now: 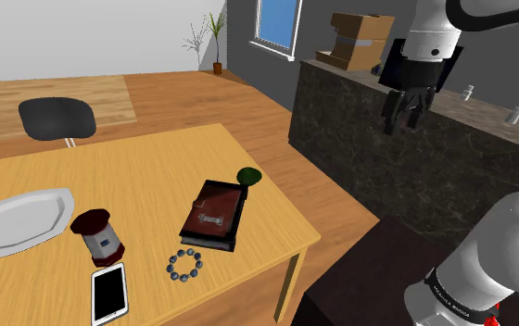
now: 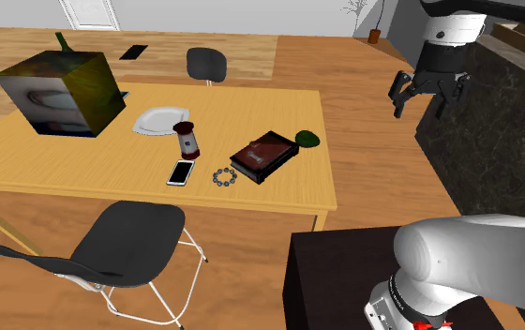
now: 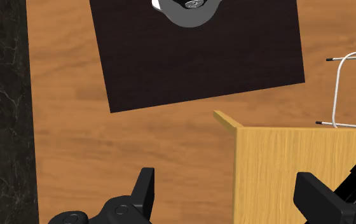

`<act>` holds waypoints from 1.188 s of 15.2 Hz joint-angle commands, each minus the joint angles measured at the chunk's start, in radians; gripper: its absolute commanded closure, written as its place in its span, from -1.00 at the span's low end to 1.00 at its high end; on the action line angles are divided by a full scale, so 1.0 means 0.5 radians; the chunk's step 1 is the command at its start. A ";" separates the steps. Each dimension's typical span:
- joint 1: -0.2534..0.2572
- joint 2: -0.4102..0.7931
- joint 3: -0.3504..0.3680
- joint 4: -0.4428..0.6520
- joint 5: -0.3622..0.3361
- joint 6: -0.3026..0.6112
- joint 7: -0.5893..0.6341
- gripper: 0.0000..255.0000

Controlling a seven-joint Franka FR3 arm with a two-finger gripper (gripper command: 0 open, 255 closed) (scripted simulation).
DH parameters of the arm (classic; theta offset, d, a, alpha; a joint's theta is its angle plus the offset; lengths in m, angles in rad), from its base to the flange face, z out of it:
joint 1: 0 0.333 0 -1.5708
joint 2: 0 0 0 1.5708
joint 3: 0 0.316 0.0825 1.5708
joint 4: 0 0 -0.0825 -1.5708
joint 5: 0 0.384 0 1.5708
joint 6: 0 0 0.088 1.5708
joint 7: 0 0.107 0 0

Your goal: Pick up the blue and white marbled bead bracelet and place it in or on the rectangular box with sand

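Approach step: gripper (image 1: 404, 116) empty, fingers wide, hanging off table (image 1: 156, 157) corner. Next up, drop over bead bracelet (image 1: 185, 266) beside dark red box (image 1: 213, 215).

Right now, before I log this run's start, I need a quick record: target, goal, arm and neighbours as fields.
target: bead bracelet, blue and white, lying flat on the table
goal: dark red rectangular box, close beside the bracelet
arm: gripper open, empty, raised over the floor past the table's corner, near the dark counter
neighbours: white phone, red-and-white canister, grey plate
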 commanded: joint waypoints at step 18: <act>0.224 0.651 0.554 -0.153 0.307 0.851 0.607 -1.00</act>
